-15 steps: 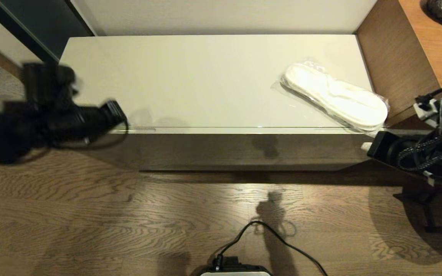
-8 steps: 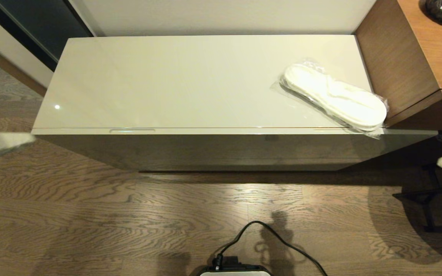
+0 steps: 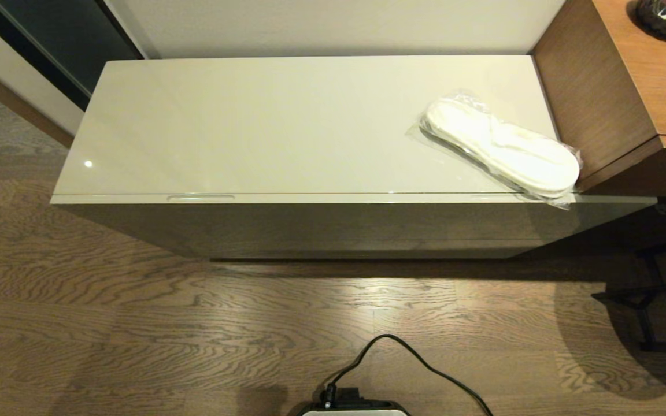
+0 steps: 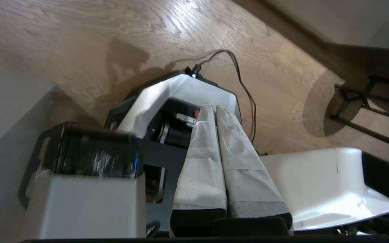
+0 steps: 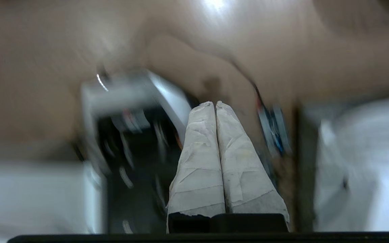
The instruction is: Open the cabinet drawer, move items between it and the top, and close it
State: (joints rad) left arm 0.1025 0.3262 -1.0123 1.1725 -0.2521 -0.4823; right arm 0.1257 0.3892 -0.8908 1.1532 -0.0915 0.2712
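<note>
The cabinet drawer (image 3: 333, 198) is shut, its front edge running across the middle of the head view with one slot handle (image 3: 200, 198) left of centre and a second, fainter one (image 3: 486, 196) at the right, partly under the plastic wrap. The slippers (image 3: 503, 148) sealed in clear plastic lie slantwise at the right end of the top (image 3: 263, 127), one end just over the front edge; no wrapped bundle is visible, so it may be inside the drawer. The slippers look light, flat and floppy, and the film is probably slick and crinkly, so a pinch across the middle of the pack or at a loose plastic edge seems safest. The drawer is wide and shallow and will likely rack if pulled from one slot alone; a pull at both handles seems wiser. Neither arm shows in the head view. The left gripper (image 4: 211, 108) has its padded fingers pressed together holding nothing, aimed down over the robot's base (image 4: 181, 98) and the wooden floor (image 3: 136, 323). The right gripper (image 5: 215, 104) is likewise closed and empty. The glossy beige surface reflects the lights; a brown wooden unit (image 3: 616, 86) abuts it at the upper right, carrying a dark object (image 3: 665, 14) at the frame corner, and a black cable (image 3: 402, 358) trails over the floor at the bottom centre.
</note>
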